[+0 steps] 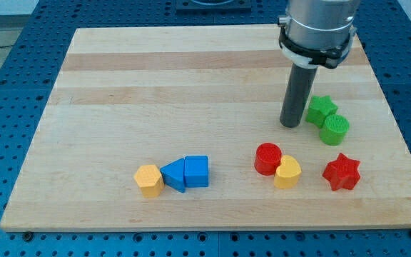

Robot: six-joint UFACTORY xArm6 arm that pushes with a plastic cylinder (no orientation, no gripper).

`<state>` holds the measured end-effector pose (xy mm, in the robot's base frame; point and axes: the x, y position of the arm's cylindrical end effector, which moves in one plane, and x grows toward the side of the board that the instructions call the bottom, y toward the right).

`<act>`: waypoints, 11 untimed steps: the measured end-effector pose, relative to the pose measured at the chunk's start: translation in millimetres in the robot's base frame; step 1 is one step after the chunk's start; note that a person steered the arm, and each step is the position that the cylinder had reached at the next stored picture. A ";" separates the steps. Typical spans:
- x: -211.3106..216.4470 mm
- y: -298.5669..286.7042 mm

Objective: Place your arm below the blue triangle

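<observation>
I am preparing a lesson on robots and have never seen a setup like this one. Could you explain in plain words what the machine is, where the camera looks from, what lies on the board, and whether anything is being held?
There is one picture, from a camera looking down at a slant onto a wooden board. The grey and black column at the view's top right is a robot arm ending in a dark rod. It has no hand, so it holds nothing; it only pushes. My tip rests just left of a green star, with a green cylinder beside that. Lower right lie a red cylinder, a yellow heart-like block and a red star. Lower left, in a row, sit a yellow hexagon, the blue triangle and a blue block. My tip is far from the triangle.
</observation>
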<state>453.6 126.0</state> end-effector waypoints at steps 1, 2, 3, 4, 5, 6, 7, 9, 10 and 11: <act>-6.0 4.1; -15.1 4.1; -19.2 10.0; -20.3 24.4; -20.5 24.0; -16.7 -16.5; -11.8 -86.0; 76.1 -285.4; 121.6 -343.4; 150.3 -316.9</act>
<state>603.9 -190.9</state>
